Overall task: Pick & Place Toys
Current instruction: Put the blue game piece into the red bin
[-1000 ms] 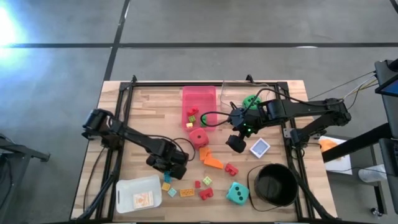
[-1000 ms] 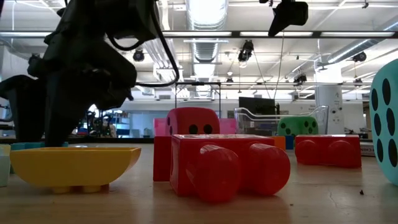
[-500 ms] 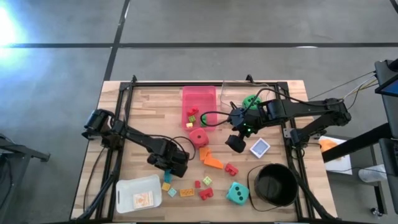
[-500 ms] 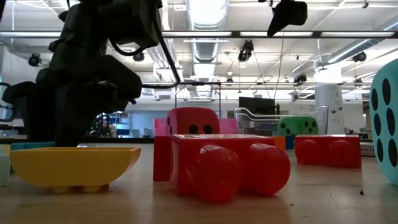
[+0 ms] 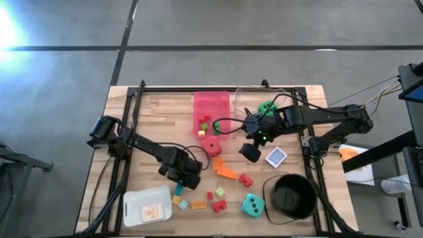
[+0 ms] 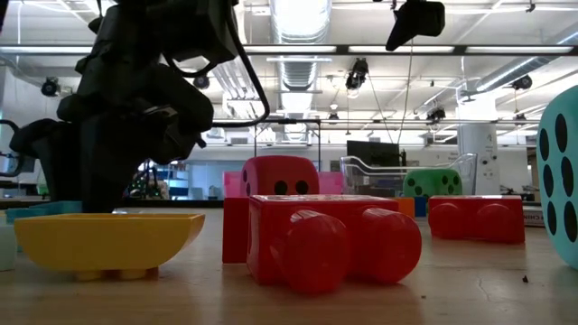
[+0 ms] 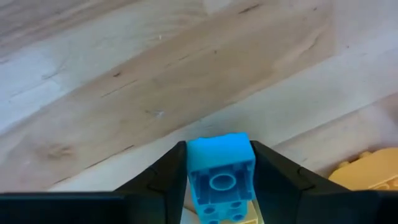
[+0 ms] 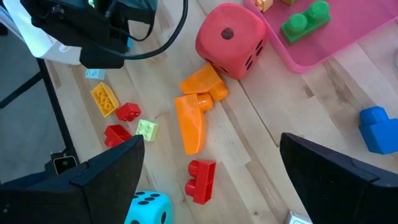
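Observation:
My left gripper point(image 5: 182, 178) points steeply down at the table's near left. Its two fingers are closed on a small blue brick point(image 7: 221, 174), beside a yellow brick point(image 7: 367, 177). My right gripper point(image 5: 251, 152) hangs open high above the table's middle, nothing between its fingers point(image 8: 208, 152). Below it lie the red die point(image 8: 231, 38), orange bricks point(image 8: 193, 115) and red bricks point(image 8: 200, 180). A green die point(image 5: 266, 107) sits at the far right, a teal die point(image 5: 252, 205) near the front, and a card point(image 5: 275, 157) right of centre. My left gripper pinches the blue brick by two opposite sides point(image 7: 194, 168) between its two fingers. They come from above, slanting steeply down. The brick's hollow face is turned toward the wrist camera. Whether it still rests on the table, I cannot tell.
A pink tray point(image 5: 213, 99) with a few bricks stands at the far middle. A black bucket point(image 5: 291, 196) is at the near right and a white container point(image 5: 147, 205) at the near left. More small bricks point(image 5: 198, 204) lie along the front.
My left gripper has stayed in place and drawn its fingers in onto the blue brick. My right arm has kept still.

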